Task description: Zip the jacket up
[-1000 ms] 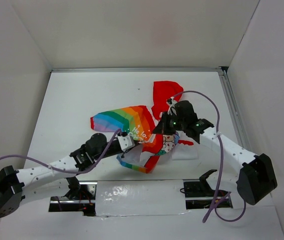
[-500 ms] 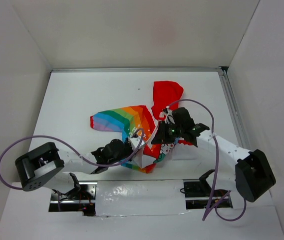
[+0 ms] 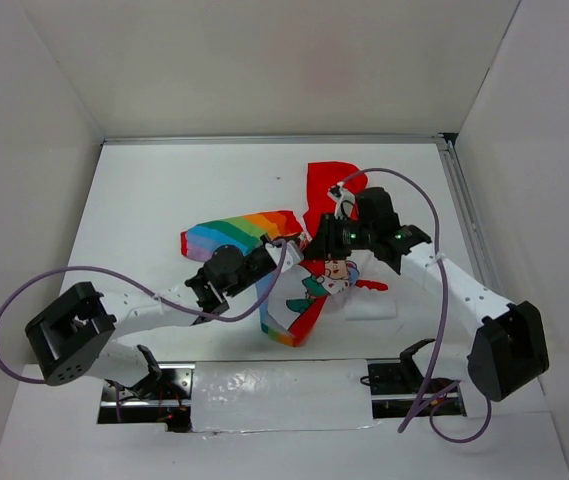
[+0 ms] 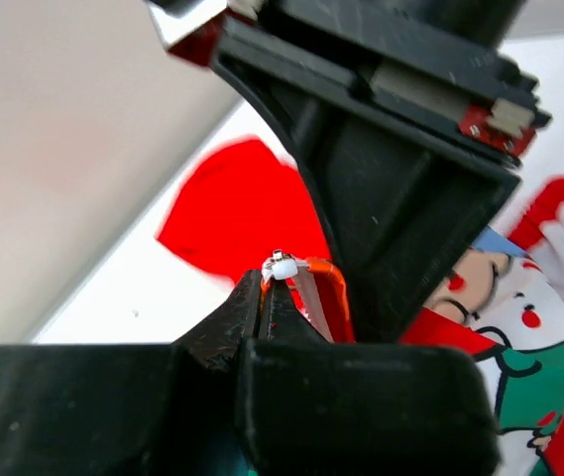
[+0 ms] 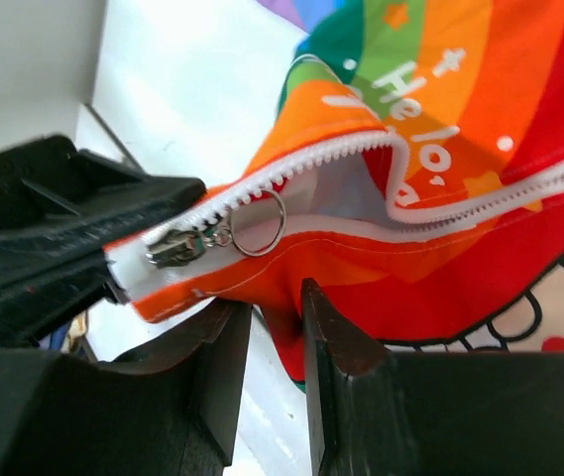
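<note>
The jacket [image 3: 309,285] lies bunched mid-table, rainbow side [image 3: 234,235] to the left, red hood [image 3: 334,190] behind, and white cartoon side [image 3: 332,278] hanging lifted. My left gripper [image 3: 296,247] is shut on the orange end of the zipper tape [image 4: 306,283], pinching it by a white stop [image 4: 283,266]. My right gripper [image 3: 318,247] meets it tip to tip. In the right wrist view its jaws [image 5: 277,347] stand a little apart under the orange hem [image 5: 361,263], with a red fold hanging between them. The metal slider [image 5: 174,248] and its ring pull [image 5: 257,223] sit just above them.
White walls enclose the table on three sides, and a metal rail [image 3: 464,215] runs along the right edge. A taped strip and the arm mounts [image 3: 274,385] line the near edge. Purple cables loop from both arms.
My left gripper has moved up and right to the zipper's end and lifted it. The jacket's front has been pulled up and now hangs, showing the cartoon. My right gripper has shifted slightly back.
</note>
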### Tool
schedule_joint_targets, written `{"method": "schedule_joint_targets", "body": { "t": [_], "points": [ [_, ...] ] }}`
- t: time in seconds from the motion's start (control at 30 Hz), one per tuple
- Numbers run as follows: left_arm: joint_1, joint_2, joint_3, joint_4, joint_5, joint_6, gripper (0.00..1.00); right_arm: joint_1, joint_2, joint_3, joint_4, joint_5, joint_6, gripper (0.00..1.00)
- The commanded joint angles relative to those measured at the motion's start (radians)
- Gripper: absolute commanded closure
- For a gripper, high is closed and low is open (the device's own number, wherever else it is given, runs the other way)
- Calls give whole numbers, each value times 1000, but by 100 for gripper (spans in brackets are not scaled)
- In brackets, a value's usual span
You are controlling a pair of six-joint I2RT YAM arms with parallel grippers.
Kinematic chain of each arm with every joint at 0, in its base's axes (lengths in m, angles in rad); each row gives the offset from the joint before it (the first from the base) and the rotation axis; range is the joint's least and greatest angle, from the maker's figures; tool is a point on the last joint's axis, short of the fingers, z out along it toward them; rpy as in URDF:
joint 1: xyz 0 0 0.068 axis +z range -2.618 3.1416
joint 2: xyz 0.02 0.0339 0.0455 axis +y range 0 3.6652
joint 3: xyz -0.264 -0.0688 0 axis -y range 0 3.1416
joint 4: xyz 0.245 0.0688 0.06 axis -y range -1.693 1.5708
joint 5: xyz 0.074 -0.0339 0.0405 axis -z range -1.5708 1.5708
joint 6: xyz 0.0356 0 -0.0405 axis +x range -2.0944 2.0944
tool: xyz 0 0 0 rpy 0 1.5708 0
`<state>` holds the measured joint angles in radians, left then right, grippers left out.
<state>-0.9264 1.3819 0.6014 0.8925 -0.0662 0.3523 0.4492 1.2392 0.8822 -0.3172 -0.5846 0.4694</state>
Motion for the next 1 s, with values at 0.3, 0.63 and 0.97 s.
{"method": "schedule_joint_targets", "body": {
  "t": [0.3, 0.63, 0.97],
  "points": [
    [165, -147, 123, -15, 528, 53, 100, -154, -173, 84, 27, -322, -98, 51],
    [331, -205, 169, -187, 884, 11, 100, -277, -213, 54, 190, -495, 78, 45],
    [380, -167, 172, -24, 987, -64, 100, -261, -112, 52, 412, -350, 299, 44]
  ]
}}
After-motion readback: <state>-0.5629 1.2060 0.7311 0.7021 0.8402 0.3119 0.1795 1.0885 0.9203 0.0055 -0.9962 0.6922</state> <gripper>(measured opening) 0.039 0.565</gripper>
